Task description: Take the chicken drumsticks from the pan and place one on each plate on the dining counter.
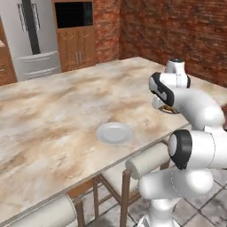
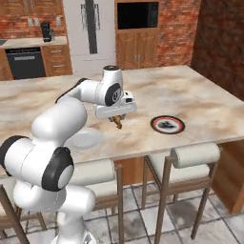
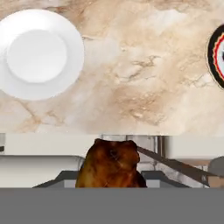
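My gripper hangs low over the dining counter, shut on a golden-brown chicken drumstick. In the hand view the drumstick sits between the fingers, thick end toward the camera. The plain white plate lies on the counter to the gripper's left. The dark-rimmed plate with a red ring lies to its right, cut by the hand view's edge. From the left base the arm hides most of the hand, and the white plate lies near the counter's front edge. The pan is out of view.
Padded stools are tucked under the counter's near edge, also seen from the left. A steel fridge and wooden cabinets stand beyond the counter's far side. A brick wall runs along the right.
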